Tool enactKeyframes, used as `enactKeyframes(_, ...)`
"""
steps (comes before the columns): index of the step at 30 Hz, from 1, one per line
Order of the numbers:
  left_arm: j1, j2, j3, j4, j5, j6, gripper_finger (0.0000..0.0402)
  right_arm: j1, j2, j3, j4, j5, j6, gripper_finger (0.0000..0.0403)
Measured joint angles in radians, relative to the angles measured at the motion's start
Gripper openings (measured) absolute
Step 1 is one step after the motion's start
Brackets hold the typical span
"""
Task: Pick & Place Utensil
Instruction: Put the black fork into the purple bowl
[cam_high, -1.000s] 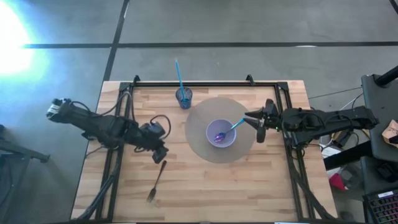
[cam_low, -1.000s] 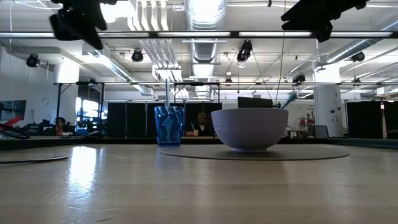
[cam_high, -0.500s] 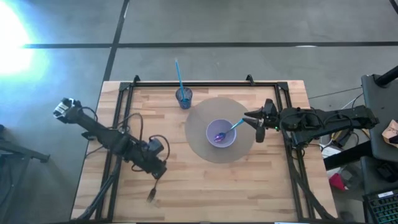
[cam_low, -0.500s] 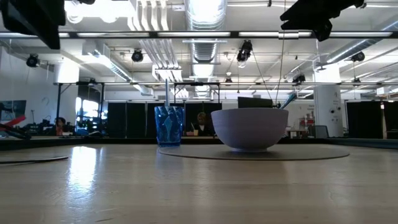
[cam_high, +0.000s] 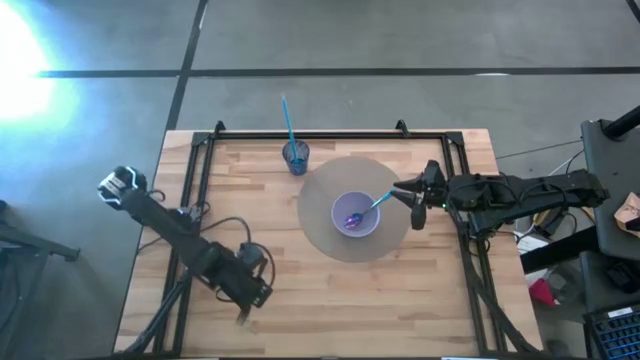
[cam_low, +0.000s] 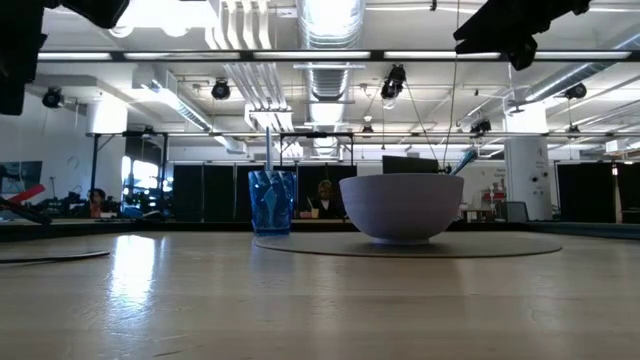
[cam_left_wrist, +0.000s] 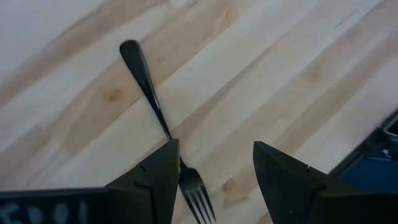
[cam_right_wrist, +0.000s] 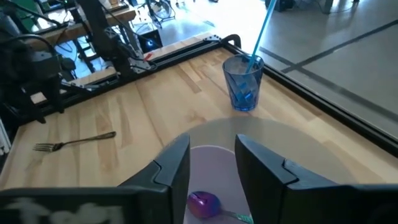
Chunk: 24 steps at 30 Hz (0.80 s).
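Note:
A dark metal fork (cam_left_wrist: 146, 87) lies flat on the wooden table near its near-left part; in the high view only its tines (cam_high: 241, 318) show past my left gripper (cam_high: 258, 293). That gripper (cam_left_wrist: 214, 171) hovers open above the fork, whose neck passes beside one finger. A pale bowl (cam_high: 355, 213) sits on a round grey mat (cam_high: 325, 240) with a purple spoon (cam_right_wrist: 202, 202) in it. My right gripper (cam_high: 408, 200) hangs only a little open above the bowl's right rim. A blue cup (cam_high: 295, 157) with a straw stands behind the mat.
A black frame rail (cam_high: 300, 133) runs along the table's far edge and down both sides. Cables trail from the left arm (cam_high: 215, 240). Bare wood lies between the fork and the mat (cam_right_wrist: 124, 124) and along the near edge (cam_low: 320, 300).
My left gripper has moved toward the table's near edge and now stands over the fork, covering its handle in the high view. In the low view the left arm has slid into the upper left corner. The fork, bowl and cup have stayed put.

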Motion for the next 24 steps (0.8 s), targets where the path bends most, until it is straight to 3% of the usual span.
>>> enactKeyframes(11, -0.01, 0.139, 0.018, -0.025, 0.062, -0.073, 0.0195, 0.0, 0.001, 0.0, -0.052, -0.014, 0.0, 0.0107)
enactKeyframes(24, -0.01, 0.195, -0.024, 0.015, 0.04, -0.099, 0.0195, 0.0, 0.001, 0.0, -0.052, -0.017, 0.001, 0.009)
